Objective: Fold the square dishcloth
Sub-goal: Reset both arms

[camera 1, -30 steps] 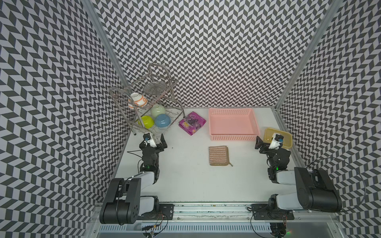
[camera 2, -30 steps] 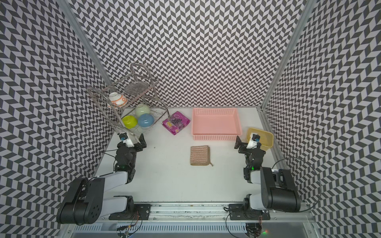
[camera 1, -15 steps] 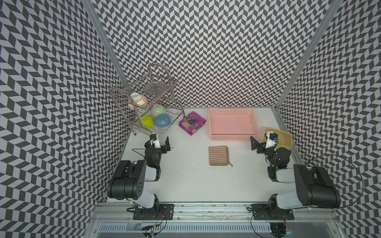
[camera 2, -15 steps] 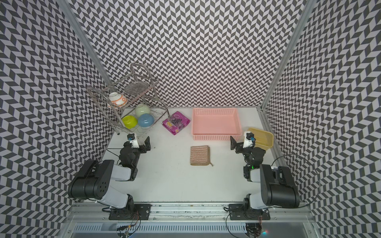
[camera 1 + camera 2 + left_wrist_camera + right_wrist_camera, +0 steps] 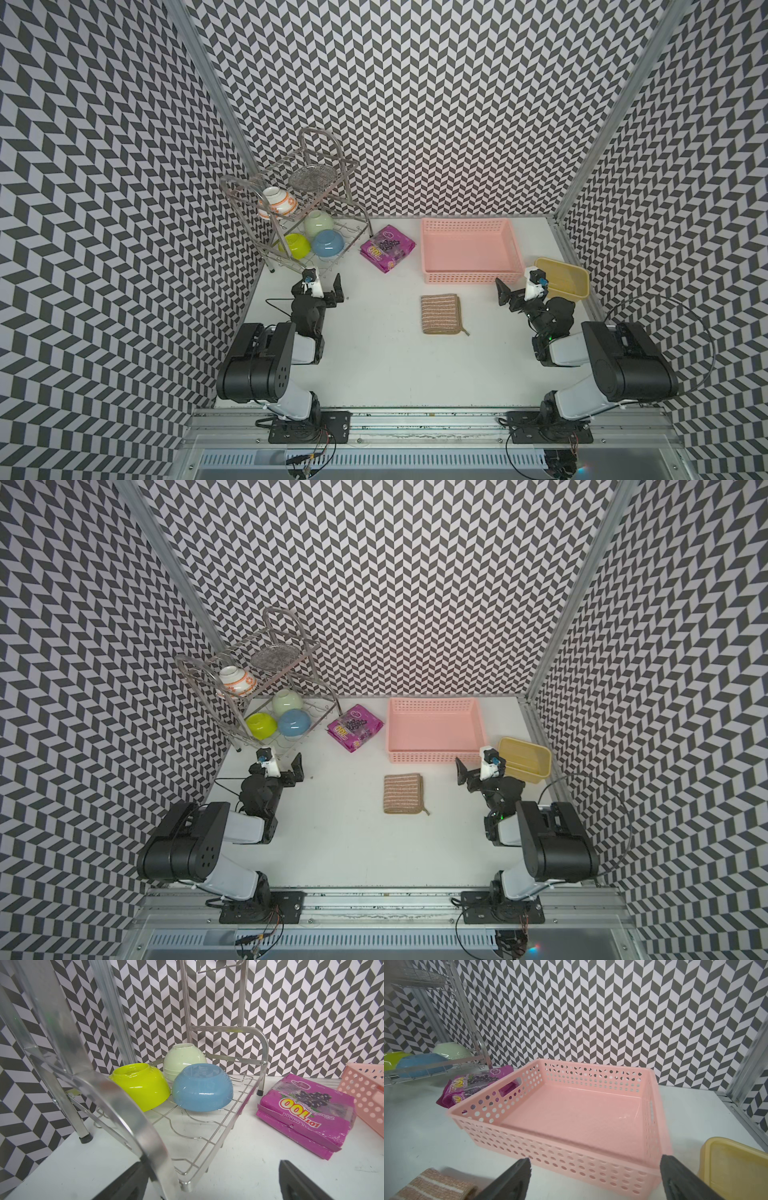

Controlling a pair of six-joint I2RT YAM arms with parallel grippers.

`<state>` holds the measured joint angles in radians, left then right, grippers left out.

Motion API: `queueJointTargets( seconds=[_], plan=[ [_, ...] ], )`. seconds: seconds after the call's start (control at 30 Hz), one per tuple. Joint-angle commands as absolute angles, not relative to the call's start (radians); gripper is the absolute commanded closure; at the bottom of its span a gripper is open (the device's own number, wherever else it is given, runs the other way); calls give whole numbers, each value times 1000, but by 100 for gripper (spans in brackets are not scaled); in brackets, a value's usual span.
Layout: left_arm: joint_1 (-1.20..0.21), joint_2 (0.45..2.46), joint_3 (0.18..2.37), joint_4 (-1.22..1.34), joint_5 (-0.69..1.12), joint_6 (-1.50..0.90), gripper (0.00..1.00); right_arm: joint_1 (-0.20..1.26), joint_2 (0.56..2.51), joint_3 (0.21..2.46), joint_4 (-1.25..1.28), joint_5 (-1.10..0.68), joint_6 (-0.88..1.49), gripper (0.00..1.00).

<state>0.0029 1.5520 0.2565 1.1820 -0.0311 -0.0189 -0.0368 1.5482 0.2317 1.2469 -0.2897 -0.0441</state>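
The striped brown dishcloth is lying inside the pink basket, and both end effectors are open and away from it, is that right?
Not quite. The dishcloth is not inside the pink basket; it lies on the white table just in front of it, as both top views show. The rest holds: the left end effector and the right end effector are open and away from it.

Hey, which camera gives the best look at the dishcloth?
The overhead camera: in both top views the whole dishcloth shows, all four edges visible and nothing covering it. The right wrist view catches only one striped end of it, cut off by the frame. The left wrist view does not show it.
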Motion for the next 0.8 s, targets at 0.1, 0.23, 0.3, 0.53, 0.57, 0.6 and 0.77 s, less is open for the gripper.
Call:
queueJointTargets(
  seconds=[0.1, 0.23, 0.3, 0.53, 0.57, 0.6, 0.77],
  plan=[
    [2, 1548, 270, 1211, -26, -6, 0, -19, 1525, 264, 1213, -95, -2, 0],
    [1, 1548, 270, 1210, -30, -5, 0, -16, 1525, 262, 1223, -92, -3, 0],
    [1, 1548, 270, 1210, -31, -4, 0, -15, 1528, 262, 1222, -93, -1, 0],
    [0, 1550, 270, 1210, -31, -5, 0, -15, 1527, 262, 1222, -92, -3, 0],
    [0, 1550, 270, 1210, -31, -5, 0, -15, 1527, 263, 1222, -92, -2, 0],
    [0, 1551, 271, 1209, -31, -5, 0, -16, 1527, 264, 1223, -92, -1, 0],
    [0, 1550, 271, 1209, -31, -5, 0, -15, 1527, 264, 1221, -91, -3, 0]
  ],
)
